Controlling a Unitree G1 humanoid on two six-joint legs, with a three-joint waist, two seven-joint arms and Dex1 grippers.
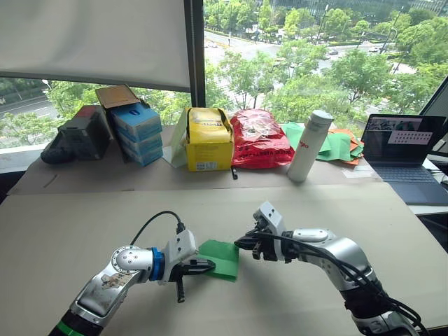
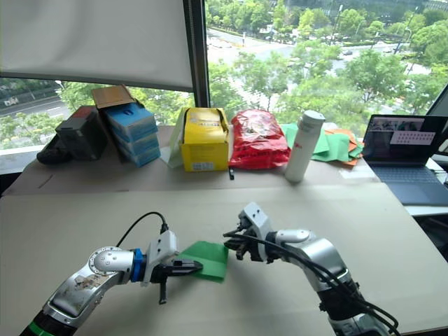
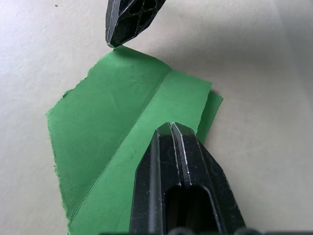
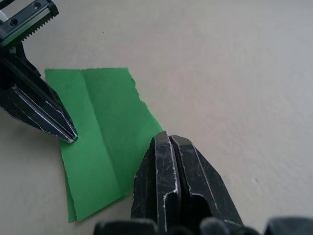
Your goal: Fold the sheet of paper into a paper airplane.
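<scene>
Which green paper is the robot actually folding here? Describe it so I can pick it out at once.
On the big beige table, look between the left gripper and the right gripper: the sheet of paper lies flat there, alone, creased. The heap of green and orange sheets sits far back, beside the laptop.

Along the window at the back of the table (image 1: 63,224): dark bag (image 1: 73,140), blue boxes (image 1: 138,133), yellow box (image 1: 208,140), red bag (image 1: 260,138), white bottle (image 1: 309,147), heap of green and orange sheets (image 1: 337,145), open laptop (image 1: 404,155).
</scene>
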